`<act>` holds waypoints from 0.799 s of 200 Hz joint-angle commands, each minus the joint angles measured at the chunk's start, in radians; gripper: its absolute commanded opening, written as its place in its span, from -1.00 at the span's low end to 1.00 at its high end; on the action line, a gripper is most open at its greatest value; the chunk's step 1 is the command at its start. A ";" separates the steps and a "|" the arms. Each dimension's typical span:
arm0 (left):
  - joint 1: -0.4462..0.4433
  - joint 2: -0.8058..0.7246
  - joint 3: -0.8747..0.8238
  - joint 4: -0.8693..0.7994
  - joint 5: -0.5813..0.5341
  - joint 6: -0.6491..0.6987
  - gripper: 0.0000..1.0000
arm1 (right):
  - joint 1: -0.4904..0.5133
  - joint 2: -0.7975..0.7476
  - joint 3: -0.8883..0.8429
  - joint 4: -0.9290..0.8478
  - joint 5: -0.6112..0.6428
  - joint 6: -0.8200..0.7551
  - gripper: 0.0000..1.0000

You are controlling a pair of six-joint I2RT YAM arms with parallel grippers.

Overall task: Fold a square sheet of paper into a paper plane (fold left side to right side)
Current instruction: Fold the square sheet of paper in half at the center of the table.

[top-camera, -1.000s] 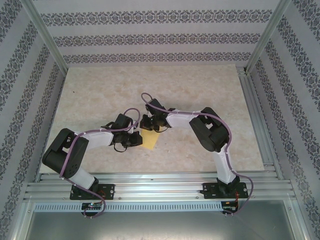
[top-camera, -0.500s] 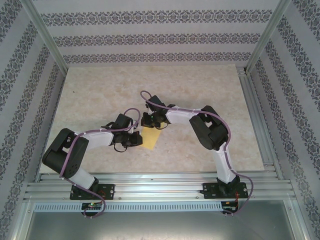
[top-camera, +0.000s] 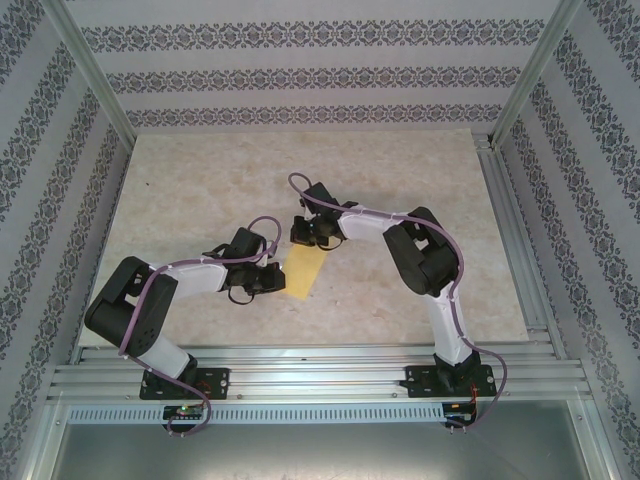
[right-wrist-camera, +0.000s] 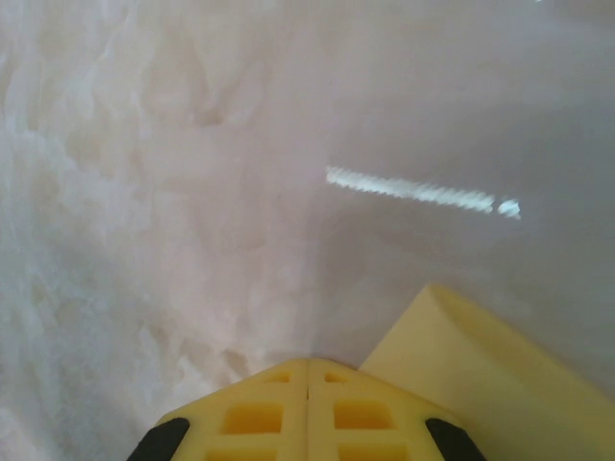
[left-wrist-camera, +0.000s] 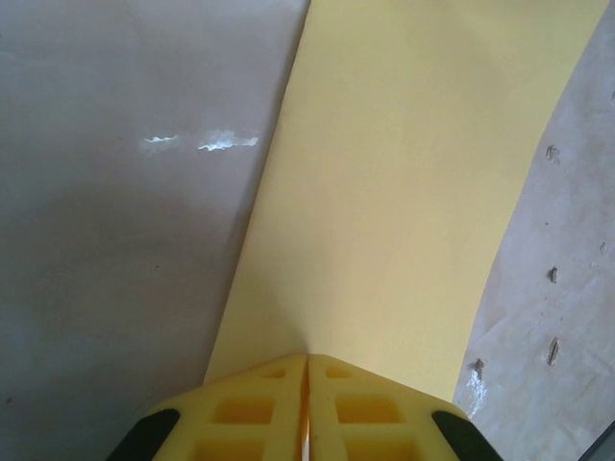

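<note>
The square sheet of paper (top-camera: 305, 271) lies on the table as a narrow mustard-yellow rectangle, folded over lengthwise. My left gripper (top-camera: 280, 281) sits at its near end. In the left wrist view the jaws are shut over the paper, and the sheet (left-wrist-camera: 404, 192) spreads away from the left gripper (left-wrist-camera: 307, 357). My right gripper (top-camera: 301, 239) is at the paper's far end, shut with nothing between its jaws. In the right wrist view the right gripper (right-wrist-camera: 307, 362) points at bare table just past a corner of the paper (right-wrist-camera: 480, 375).
The marble-look table (top-camera: 200, 180) is bounded by aluminium rails at the front (top-camera: 320, 375) and right (top-camera: 515, 230), with patterned walls all round. Small white scuffs (left-wrist-camera: 202, 144) mark the surface left of the paper.
My right gripper has slid away from me along the paper to its far end, uncovering more of the yellow strip. The left gripper and the paper have stayed put.
</note>
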 commanded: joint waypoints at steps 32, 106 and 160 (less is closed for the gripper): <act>-0.017 0.062 -0.056 -0.113 -0.111 0.011 -0.80 | -0.058 0.065 0.077 -0.062 0.139 -0.034 -1.00; -0.017 0.059 -0.059 -0.116 -0.111 0.010 -0.80 | -0.103 0.094 0.128 -0.098 0.149 -0.048 -1.00; -0.017 0.046 -0.057 -0.122 -0.111 0.007 -0.80 | -0.150 0.062 0.169 -0.121 0.158 -0.084 -0.98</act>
